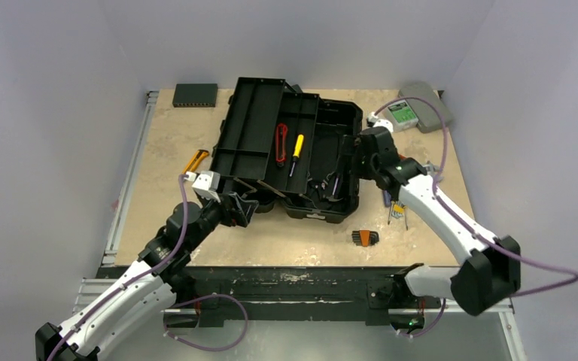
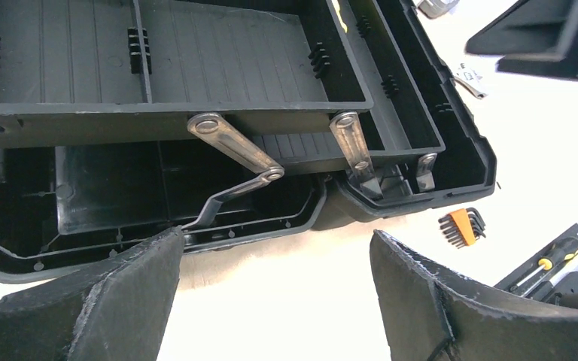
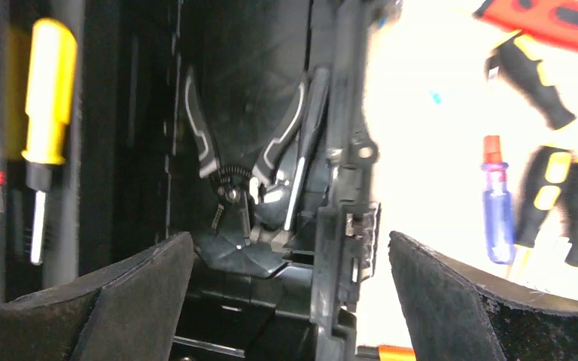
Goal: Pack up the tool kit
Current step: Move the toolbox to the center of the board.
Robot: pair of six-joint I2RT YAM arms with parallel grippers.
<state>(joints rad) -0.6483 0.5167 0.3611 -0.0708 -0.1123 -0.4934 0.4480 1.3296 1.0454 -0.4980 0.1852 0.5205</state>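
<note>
You have soft, even light in the top view, yet the toolbox (image 1: 339, 124) interior reads dark. In both wrist views the table (image 2: 557, 143) beside the toolbox is blown out white. Your right wrist view is blurred throughout.

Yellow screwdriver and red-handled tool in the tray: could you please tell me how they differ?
The yellow screwdriver has one straight handle; the red-handled tool is a utility knife. The screwdriver lies right of the red-handled tool. Both lie lengthwise in the toolbox tray.
</note>
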